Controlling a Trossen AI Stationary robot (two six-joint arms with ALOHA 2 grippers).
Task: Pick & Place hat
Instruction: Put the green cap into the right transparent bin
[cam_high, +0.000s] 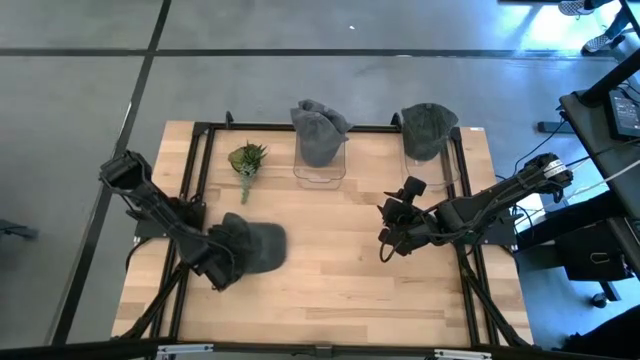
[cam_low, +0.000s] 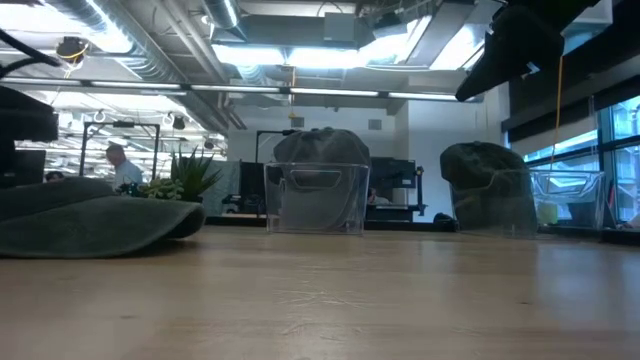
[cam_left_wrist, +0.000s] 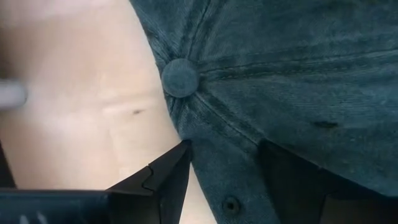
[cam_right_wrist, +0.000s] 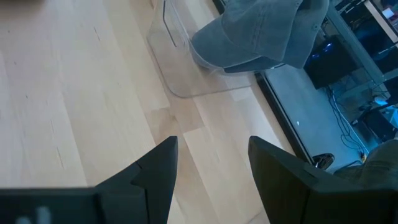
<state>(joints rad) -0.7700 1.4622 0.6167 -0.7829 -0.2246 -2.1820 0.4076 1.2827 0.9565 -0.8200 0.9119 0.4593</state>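
The left gripper (cam_high: 222, 262) is low at the left side of the table (cam_high: 330, 290), and its fingers (cam_left_wrist: 168, 177) are parted around the edge of a dark hat (cam_high: 255, 245). In the left wrist view one finger lies beside the fabric and the other is over it, close to the top button (cam_left_wrist: 180, 77) of the hat. The hat lies flat on the wood, left of the middle, with its brim (cam_low: 100, 225) toward the right. Behind it, near the far edge, lies a small green plant (cam_high: 246, 162). A second hat (cam_high: 320, 130) sits on a clear stand (cam_high: 320, 172) at the far middle, and a third hat (cam_high: 427, 128) sits on another stand at the far right. The right gripper (cam_high: 392, 226) hangs above the table right of the middle, its fingers (cam_right_wrist: 155, 171) apart and holding nothing.
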